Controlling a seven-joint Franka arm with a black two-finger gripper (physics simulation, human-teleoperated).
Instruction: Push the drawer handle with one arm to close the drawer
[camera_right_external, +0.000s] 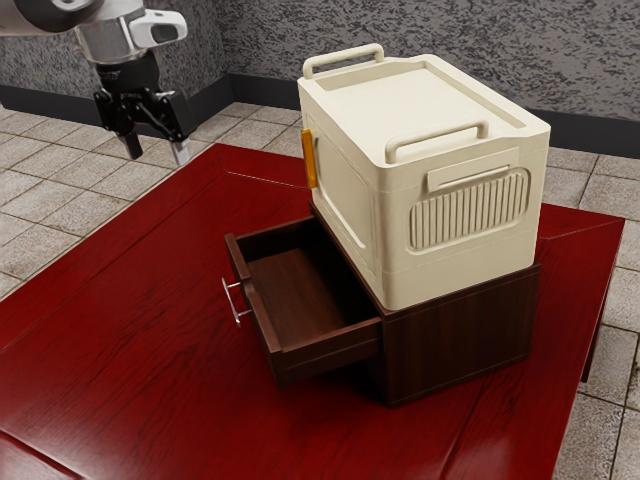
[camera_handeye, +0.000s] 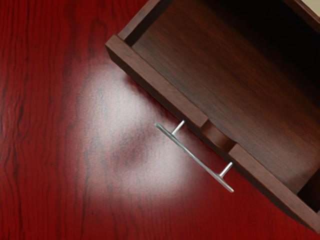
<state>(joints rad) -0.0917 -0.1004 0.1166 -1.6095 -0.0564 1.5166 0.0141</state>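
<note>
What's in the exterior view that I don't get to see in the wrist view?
Exterior view: the black gripper with its fingers apart, the gray wall, the floor tiles, and the yellow strip and top handles on the cream case.

Wrist view: a shiny patch of light on the table.

Both: the open drawer, its silver handle, the red table and some of the cream case.

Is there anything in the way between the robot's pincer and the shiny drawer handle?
Nothing that I can see: just open air between the pincer and the shiny drawer handle, above the red table. The cream box sits on top of the brown cabinet, out of that path.
</note>
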